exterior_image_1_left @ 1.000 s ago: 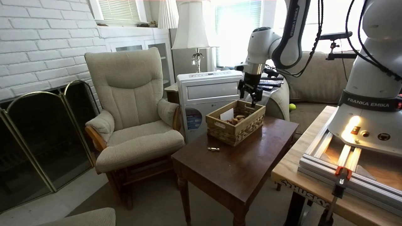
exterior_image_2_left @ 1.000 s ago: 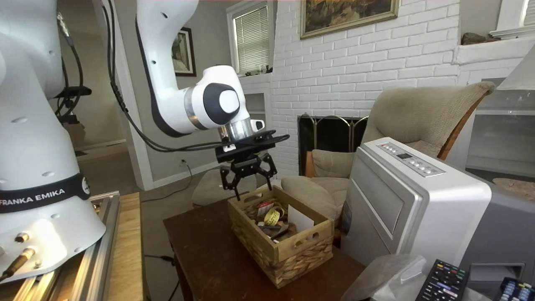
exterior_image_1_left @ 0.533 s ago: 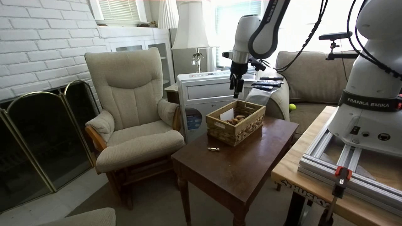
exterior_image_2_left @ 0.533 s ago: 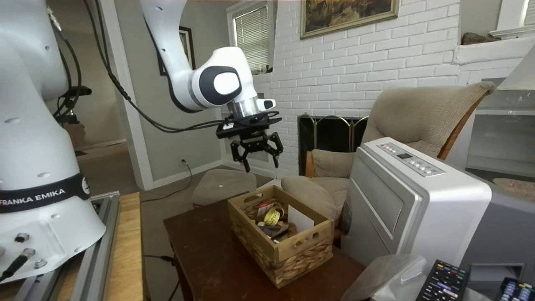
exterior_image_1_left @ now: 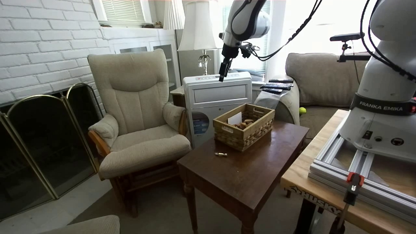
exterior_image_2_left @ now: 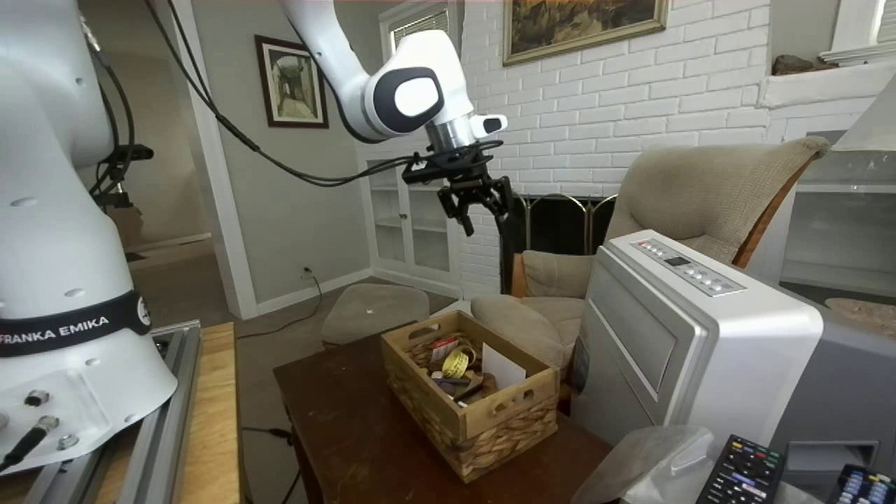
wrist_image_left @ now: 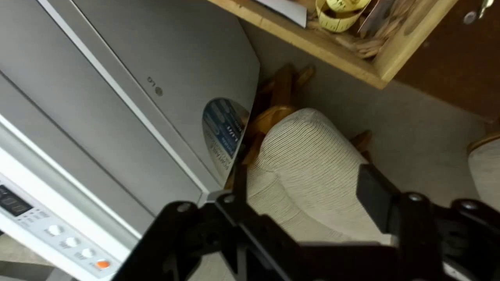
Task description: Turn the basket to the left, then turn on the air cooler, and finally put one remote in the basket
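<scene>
Several remotes lie on the sofa arm, nr the cooler. Basket sits on the dark wood worktop, w/ white card & yellow tape in it; small brassy bit nr it. Jaws spread apart, up in the air, higher than basket rim. Rm: beige chair beside cooler, lamp behind, white brick wall, folding screen.
</scene>
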You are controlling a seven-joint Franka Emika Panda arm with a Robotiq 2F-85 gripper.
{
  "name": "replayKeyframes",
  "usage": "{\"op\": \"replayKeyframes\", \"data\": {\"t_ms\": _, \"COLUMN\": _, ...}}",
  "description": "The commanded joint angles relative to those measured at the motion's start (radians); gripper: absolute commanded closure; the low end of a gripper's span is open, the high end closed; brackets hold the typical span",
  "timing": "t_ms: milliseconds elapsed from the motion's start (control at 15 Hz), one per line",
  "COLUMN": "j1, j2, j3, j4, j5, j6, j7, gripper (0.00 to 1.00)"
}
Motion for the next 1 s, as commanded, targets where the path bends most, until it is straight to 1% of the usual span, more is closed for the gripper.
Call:
{"op": "replayKeyframes", "data": {"t_ms": 0, "j1": 0.064, "j2": 0.04, "j3": -0.095, "j4": 0.095, "j5": -0.001, "j6": -0.003, "j7": 0.165, "gripper": 0.56}}
{"op": "replayKeyframes", "data": {"t_ms": 133, "j1": 0.098, "j2": 0.059, "j3": -0.149, "j4": 0.132, "j5": -0.023, "j6": 0.01, "j7": 0.278, "gripper": 0.7}}
{"op": "replayKeyframes", "data": {"t_ms": 200, "j1": 0.1, "j2": 0.072, "j3": -0.158, "j4": 0.154, "j5": -0.041, "j6": 0.015, "j7": 0.344, "gripper": 0.76}}
{"op": "replayKeyframes", "data": {"t_ms": 400, "j1": 0.153, "j2": 0.12, "j3": -0.22, "j4": 0.213, "j5": -0.043, "j6": 0.056, "j7": 0.511, "gripper": 0.98}}
{"op": "replayKeyframes", "data": {"t_ms": 600, "j1": 0.25, "j2": 0.181, "j3": -0.33, "j4": 0.276, "j5": -0.083, "j6": 0.118, "j7": 0.678, "gripper": 1.0}}
{"op": "replayKeyframes", "data": {"t_ms": 667, "j1": 0.294, "j2": 0.203, "j3": -0.382, "j4": 0.299, "j5": -0.111, "j6": 0.127, "j7": 0.724, "gripper": 1.0}}
{"op": "replayKeyframes", "data": {"t_ms": 733, "j1": 0.333, "j2": 0.229, "j3": -0.428, "j4": 0.329, "j5": -0.128, "j6": 0.126, "j7": 0.762, "gripper": 1.0}}
{"op": "replayKeyframes", "data": {"t_ms": 933, "j1": 0.416, "j2": 0.297, "j3": -0.517, "j4": 0.409, "j5": -0.132, "j6": 0.102, "j7": 0.835, "gripper": 1.0}}
